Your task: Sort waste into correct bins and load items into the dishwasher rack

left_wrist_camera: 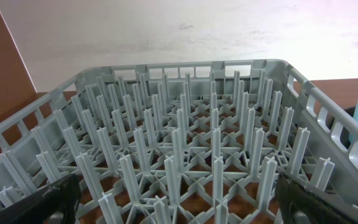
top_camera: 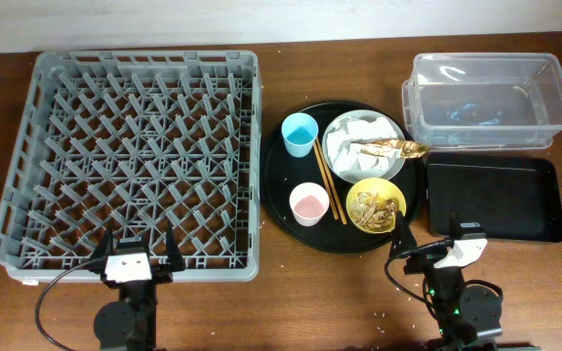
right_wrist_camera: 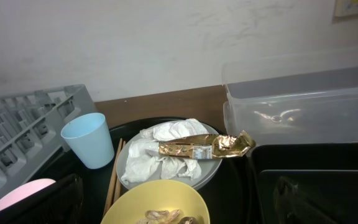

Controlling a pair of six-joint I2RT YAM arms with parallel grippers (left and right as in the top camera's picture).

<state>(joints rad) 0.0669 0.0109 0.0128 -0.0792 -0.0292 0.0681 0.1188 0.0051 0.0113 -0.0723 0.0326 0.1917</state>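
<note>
- A brown wooden table [top_camera: 291,302] stands against a pale wall. The grey rack [top_camera: 144,60] fills the left of the overhead view, with nothing loaded in it.
- At centre, a round tray [top_camera: 277,210] carries the blue cup [top_camera: 300,134], pink cup [top_camera: 307,204], chopsticks [top_camera: 328,180], a plate [top_camera: 390,166] with napkins [top_camera: 354,139] and a wrapper [top_camera: 393,149], and a yellow bowl [top_camera: 351,200] of scraps [top_camera: 377,208].
- The clear tub [top_camera: 486,58] sits at upper right, with the black oblong tray [top_camera: 496,195] just below it.
- The left pincer [top_camera: 137,242] at lower left and the right pincer [top_camera: 425,237] below the bowl are both spread wide and empty.
- Risk: the wrapper lies across the napkins and overhangs the plate's edge, so a grab may lift both together or drag the plate.
- Risk: tipping the bowl could scatter crumbs, and the chopsticks could roll against the cups.
- Hard to see: something blue inside the tub is blurred. In the right wrist view the bowl and pink cup are cut off at the bottom.
</note>
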